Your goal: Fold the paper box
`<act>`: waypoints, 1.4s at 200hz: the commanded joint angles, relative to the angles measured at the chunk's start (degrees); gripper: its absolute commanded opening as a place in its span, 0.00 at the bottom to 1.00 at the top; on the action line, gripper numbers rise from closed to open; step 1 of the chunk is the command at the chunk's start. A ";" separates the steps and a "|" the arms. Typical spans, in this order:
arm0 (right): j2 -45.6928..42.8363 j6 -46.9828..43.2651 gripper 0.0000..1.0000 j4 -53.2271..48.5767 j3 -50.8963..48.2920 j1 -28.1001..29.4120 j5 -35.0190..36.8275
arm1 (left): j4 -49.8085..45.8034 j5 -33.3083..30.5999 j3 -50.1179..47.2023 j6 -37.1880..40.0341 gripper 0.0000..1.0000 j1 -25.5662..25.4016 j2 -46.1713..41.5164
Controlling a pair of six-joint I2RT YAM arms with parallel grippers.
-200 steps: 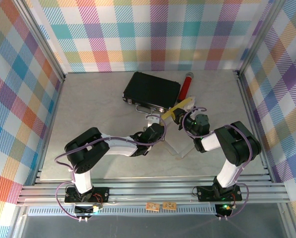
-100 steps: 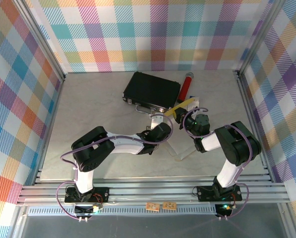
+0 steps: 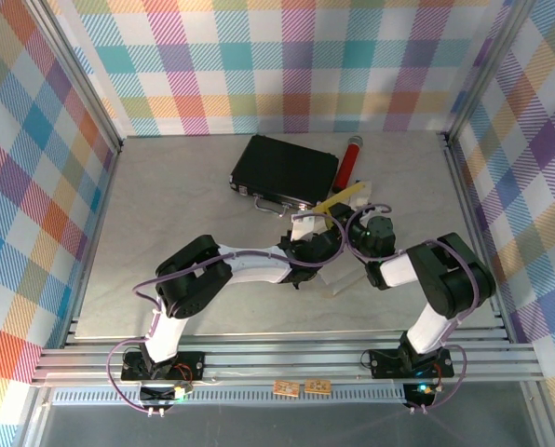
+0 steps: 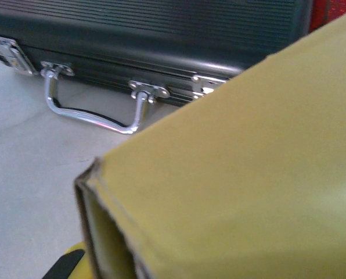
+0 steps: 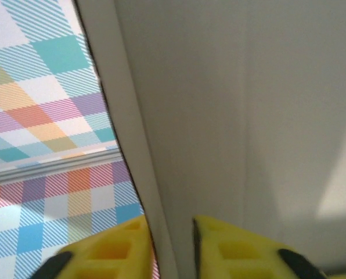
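Paper box (image 4: 254,174) yellow, reverse whitish; case (image 3: 285,169) black; walls (image 3: 287,65) pastel plaid.

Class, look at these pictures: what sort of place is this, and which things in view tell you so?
Probably a robot test cell, not a home or shop: a table framed by aluminium rails, walled with plaid panels, where two bolted arms work on a paper box beside a black case.

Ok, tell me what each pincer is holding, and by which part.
Right pincer straddles an edge of the paper box's whitish panel. Left pincer sits against the box; any hold cannot be told.
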 commanded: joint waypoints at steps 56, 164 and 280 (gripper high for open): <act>-6.29 -2.46 0.43 -8.99 1.60 -1.47 -1.56 | -4.27 -5.45 -2.91 3.85 0.00 0.64 1.21; -21.02 -14.38 0.51 -32.91 7.05 -10.13 -9.52 | -6.31 9.07 -7.99 6.71 0.00 8.85 -13.02; -28.33 -44.82 0.54 -86.35 36.54 -21.00 -17.20 | -30.48 55.71 5.20 15.04 0.00 30.38 -22.86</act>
